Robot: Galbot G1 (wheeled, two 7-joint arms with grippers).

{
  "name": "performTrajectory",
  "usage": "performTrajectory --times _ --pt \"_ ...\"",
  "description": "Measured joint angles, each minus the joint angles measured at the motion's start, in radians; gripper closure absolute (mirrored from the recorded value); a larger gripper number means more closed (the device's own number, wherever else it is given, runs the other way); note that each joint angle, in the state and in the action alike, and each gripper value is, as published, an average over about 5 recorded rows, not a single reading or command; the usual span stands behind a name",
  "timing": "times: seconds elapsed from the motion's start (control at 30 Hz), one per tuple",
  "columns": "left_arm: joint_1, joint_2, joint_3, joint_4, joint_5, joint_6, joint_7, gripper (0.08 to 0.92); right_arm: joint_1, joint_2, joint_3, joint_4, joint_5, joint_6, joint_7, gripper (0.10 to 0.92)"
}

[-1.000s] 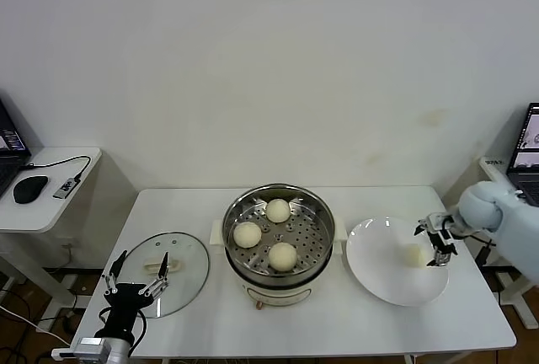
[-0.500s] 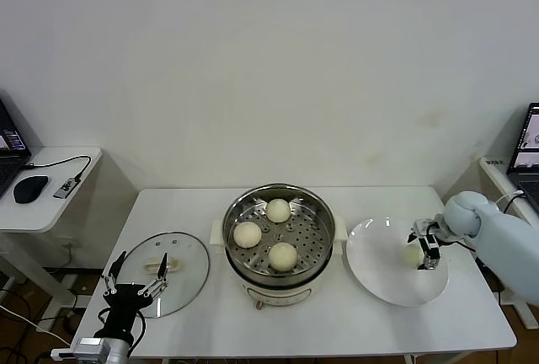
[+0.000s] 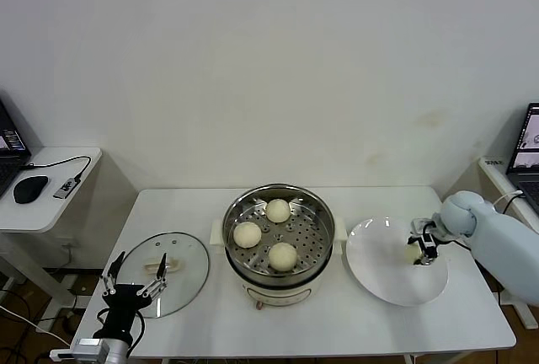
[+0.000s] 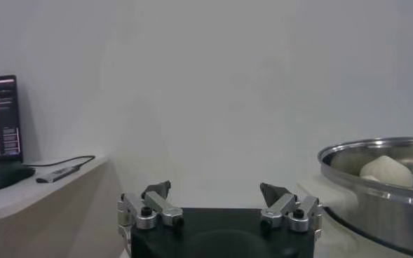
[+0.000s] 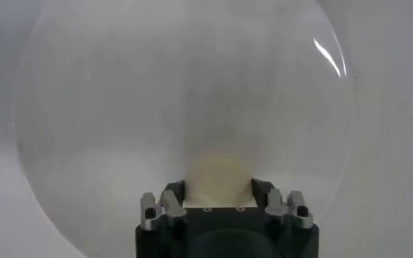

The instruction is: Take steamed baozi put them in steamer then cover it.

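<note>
Right gripper (image 3: 416, 248) closing around the last baozi (image 3: 411, 254) on the plate (image 3: 379, 271), so best squeeze gently, lift straight, then swing to the steamer (image 3: 313, 216); left gripper (image 3: 135, 278) parked open near the cover (image 3: 181, 259).

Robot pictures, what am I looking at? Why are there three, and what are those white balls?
This is a robot with two arms. The big picture comes from a camera on its head, looking down at a white table. The other two come from small cameras on its wrists.

The white balls are steamed buns. Three buns sit in the shiny steamer in the middle. The last bun is on the white plate, and the right gripper has its fingers on either side of it, closing in; the right wrist picture shows that up close.

The glass lid lies on the table beside the steamer. The left gripper waits open, over the lid's near edge.
</note>
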Motion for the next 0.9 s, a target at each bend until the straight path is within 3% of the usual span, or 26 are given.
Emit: performTrajectory --times 0.5,0.9 --pt "-0.021 0.004 0.02 0.014 -0.001 0.003 0.002 0.177 0.356 -0.109 -0.285 0.248 0.227 -0.133 0.003 0.442" --pt "-0.04 -0.001 0.028 0.038 -0.003 0.0 0.002 0.177 0.729 0.0 -0.571 0.444 0.571 -0.355 0.107 0.44"
